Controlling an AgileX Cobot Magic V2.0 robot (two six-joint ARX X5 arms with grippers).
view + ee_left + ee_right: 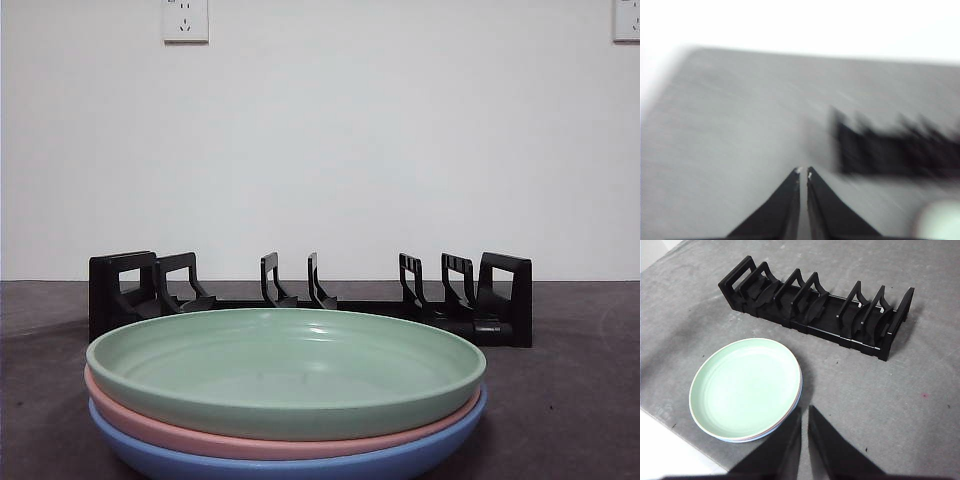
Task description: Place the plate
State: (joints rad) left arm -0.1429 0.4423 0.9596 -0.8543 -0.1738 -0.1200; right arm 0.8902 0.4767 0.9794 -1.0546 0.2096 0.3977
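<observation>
On the grey table, three plates are sitting in a single stack, nested one inside the other: a green plate is lying on top, a pink plate is showing as a rim directly beneath it, and a blue plate is bearing both at the base. Behind the stack, and apart from it, a black plate rack is standing lengthwise across the table, its upright dividers rising in pairs and all its slots standing vacant. A white wall is closing the scene behind, with a socket showing high on it. The right gripper is hanging high above the table, well away from the stack, its jaws drawn almost together with only a thin slit between them and gripping nothing. The left gripper is appearing in a motion-blurred wrist view, over bare table with the rack to one side; its jaws are likewise nearly closed and carrying nothing.
</observation>
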